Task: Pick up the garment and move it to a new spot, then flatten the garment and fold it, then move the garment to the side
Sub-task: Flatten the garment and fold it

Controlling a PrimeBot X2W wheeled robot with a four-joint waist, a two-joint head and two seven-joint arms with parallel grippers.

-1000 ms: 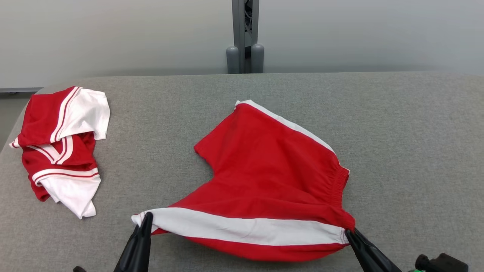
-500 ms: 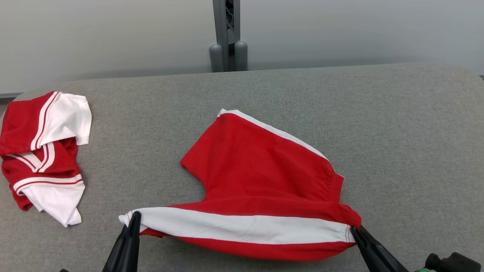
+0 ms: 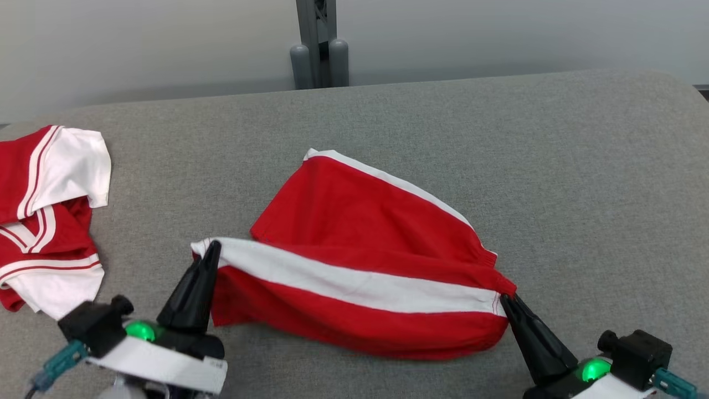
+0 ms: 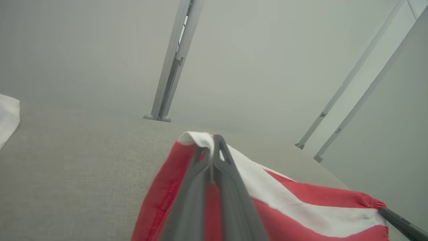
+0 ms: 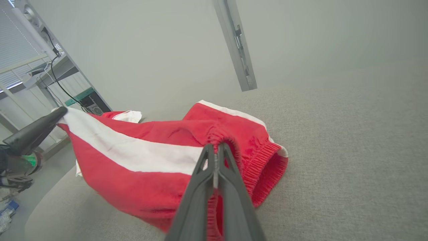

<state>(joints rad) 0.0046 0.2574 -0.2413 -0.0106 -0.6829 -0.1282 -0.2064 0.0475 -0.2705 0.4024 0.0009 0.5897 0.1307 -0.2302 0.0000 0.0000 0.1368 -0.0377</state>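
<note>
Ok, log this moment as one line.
left hand: shut on shorts | right hand: shut on shorts | shorts: near edge lifted

Reading as a robotics lab or test cell. Grey fabric-covered desk (image 3: 554, 166) sitting before bare pale partition walls (image 3: 498, 33); metal post (image 3: 316, 33) standing behind its far edge. Off the left edge, a metal-framed bench (image 5: 57, 68) trailing black cables (image 5: 62, 87), window blinds (image 5: 16, 50) showing behind.
</note>
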